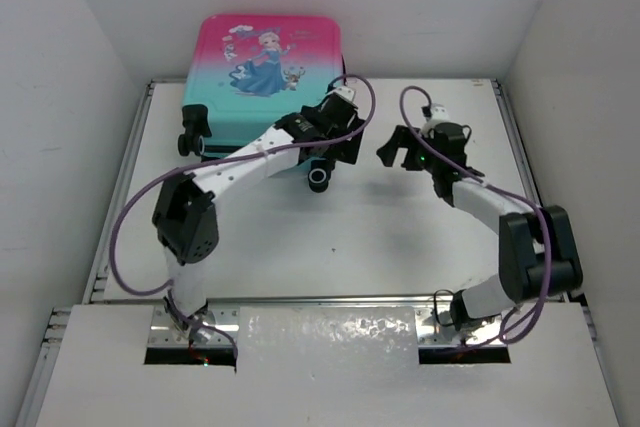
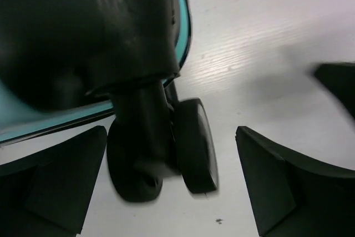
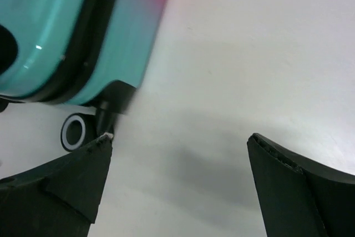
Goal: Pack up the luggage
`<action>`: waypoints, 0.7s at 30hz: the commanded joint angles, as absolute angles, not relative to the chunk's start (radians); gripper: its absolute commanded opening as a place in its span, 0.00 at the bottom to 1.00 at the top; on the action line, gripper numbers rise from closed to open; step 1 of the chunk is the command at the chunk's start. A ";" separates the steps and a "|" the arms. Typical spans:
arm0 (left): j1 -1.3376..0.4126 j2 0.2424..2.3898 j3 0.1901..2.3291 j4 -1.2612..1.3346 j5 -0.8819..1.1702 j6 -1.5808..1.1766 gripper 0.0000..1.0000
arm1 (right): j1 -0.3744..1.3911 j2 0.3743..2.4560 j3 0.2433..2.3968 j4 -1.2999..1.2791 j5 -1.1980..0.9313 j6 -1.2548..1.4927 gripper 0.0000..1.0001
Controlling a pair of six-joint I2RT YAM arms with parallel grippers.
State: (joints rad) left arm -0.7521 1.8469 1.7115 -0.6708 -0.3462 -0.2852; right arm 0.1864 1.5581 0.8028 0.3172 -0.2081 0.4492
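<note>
Small hard-shell suitcase, pink-to-teal with princess print [image 1: 262, 67], lies flat and closed at the far left of the white tabletop [image 1: 330, 247], its wheels toward the arms. Left gripper [image 2: 172, 165] has its jaws apart, straddling 1 black caster wheel [image 2: 194, 148]. Right gripper [image 3: 177, 165] has its jaws apart over bare tabletop beside that corner. Shell looks stiff, glossy, probably slippery and light, so the wheel stem or seam edge seems the surest hold.

Overhead camera, mounted above and behind my two bases, looks down on the whole table [image 1: 380, 247]. My left wrist camera sits tight against a black wheel [image 2: 191, 145] of the luggage [image 1: 262, 67]. My right wrist camera, slightly farther off, faces the same wheeled end, low across the table.
</note>
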 commanded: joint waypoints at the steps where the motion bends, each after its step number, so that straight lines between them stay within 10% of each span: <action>1: -0.716 1.907 1.773 -0.722 -0.377 -0.314 1.00 | 0.127 1.428 0.689 0.321 -0.196 0.534 0.99; 4: -0.707 1.960 1.781 -0.726 -0.397 -0.310 0.81 | 0.117 1.286 0.644 0.253 -0.207 0.505 0.99; 7: -0.707 2.014 1.815 -0.700 -0.350 -0.278 0.00 | 0.115 1.158 0.614 0.203 -0.218 0.482 0.99; 12: -0.832 1.985 1.757 -0.614 -0.255 -0.241 0.00 | 0.100 0.976 0.566 0.071 -0.121 0.423 0.99; 21: -0.934 1.363 1.008 -0.457 -0.301 -0.377 0.00 | 0.098 1.005 0.493 0.063 -0.230 0.373 0.99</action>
